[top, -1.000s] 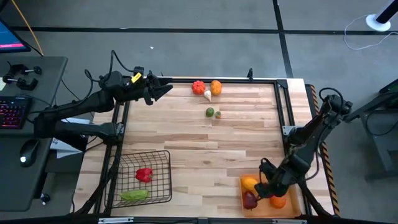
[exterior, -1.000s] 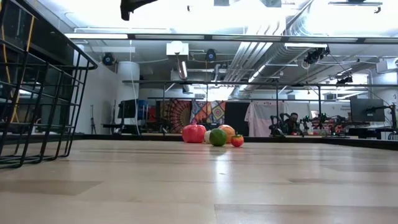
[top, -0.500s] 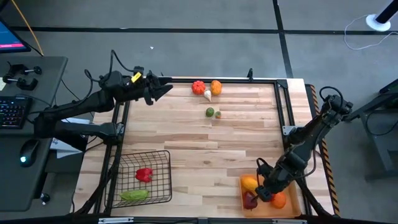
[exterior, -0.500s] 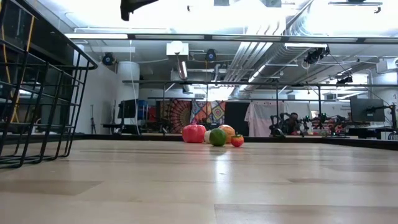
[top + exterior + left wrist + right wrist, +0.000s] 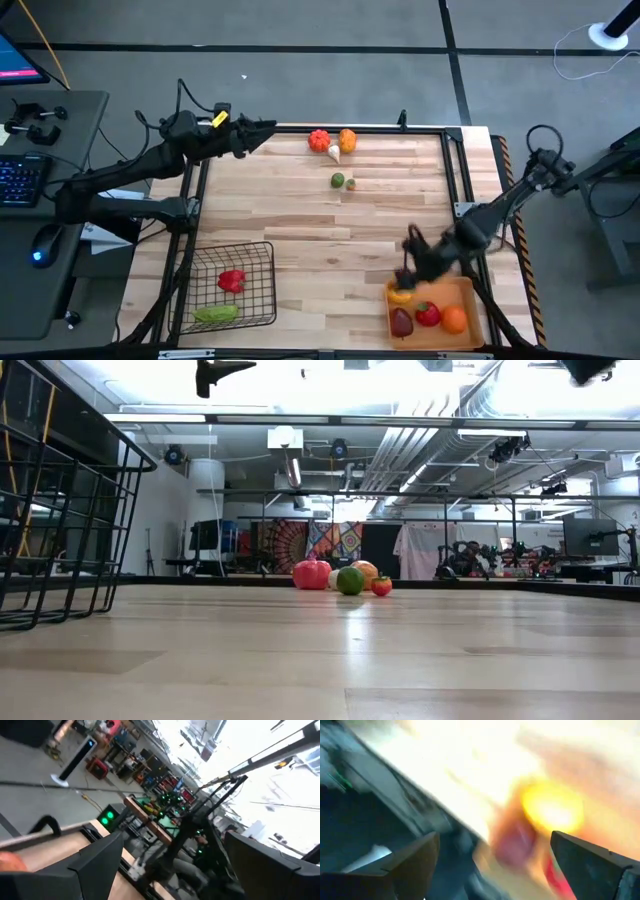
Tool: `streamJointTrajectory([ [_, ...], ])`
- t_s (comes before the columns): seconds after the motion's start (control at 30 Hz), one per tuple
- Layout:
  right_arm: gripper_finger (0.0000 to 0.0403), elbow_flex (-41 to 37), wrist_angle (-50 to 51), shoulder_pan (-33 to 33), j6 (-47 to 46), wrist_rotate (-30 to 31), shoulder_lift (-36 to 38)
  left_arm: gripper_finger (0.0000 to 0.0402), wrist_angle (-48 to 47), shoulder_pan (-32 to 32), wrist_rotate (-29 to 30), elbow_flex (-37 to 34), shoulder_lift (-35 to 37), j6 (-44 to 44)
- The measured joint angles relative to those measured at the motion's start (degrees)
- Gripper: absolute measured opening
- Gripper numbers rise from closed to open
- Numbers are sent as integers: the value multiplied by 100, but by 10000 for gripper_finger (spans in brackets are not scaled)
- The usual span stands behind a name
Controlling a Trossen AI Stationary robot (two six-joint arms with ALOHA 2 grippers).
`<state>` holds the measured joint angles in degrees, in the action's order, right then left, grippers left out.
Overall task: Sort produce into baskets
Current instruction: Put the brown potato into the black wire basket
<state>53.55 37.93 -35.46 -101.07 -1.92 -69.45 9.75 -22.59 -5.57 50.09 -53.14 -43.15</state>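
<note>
**Workshop room around a wooden bench**

A light wood-plank bench [image 5: 320,215] stands on a grey floor [image 5: 330,25] crossed by dark lines. Beside it, a dark desk [image 5: 70,120] holds a keyboard [image 5: 20,180] and a mouse [image 5: 40,255]. Across the room, bright ceiling lights glare over exposed ducts [image 5: 400,455], a patterned wall hanging [image 5: 335,540], a hanging white shirt [image 5: 415,550] and a monitor [image 5: 590,537]

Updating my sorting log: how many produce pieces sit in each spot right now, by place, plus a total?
Wire basket: 2, red piece and green piece
Orange tray: 4, yellow, dark red, red, orange
Bare table: 5, clustered at the far edge
Total: 11
</note>
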Motion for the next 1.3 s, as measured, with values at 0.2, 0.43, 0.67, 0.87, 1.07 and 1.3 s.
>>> streamJointTrajectory([
  [0.2, 374, 8, -187, 1299, 1250, 1627, 419, 337, -454, 0, -500, 0, -398, -269],
  [0.43, 374, 7, -973, 3604, 2661, 1347, -2, 337, -1974, -4, -736, -2, -740, 331],
  [0.67, 374, 154, -1500, 5549, 2839, 1231, -890, 337, -2296, -262, -992, -4, -691, 1080],
  [0.87, 374, 1435, -1190, 6273, 3937, 942, -2246, 337, -2271, -698, -793, -4, -691, 982],
  [1.07, 374, 3107, -121, 6706, 5088, 1238, -3676, 337, -2272, -1001, -489, -4, -691, 159],
  [1.3, 374, 4446, 483, 6819, 5718, 1562, -4742, 337, -2281, -1027, -476, -4, -691, -21],
])
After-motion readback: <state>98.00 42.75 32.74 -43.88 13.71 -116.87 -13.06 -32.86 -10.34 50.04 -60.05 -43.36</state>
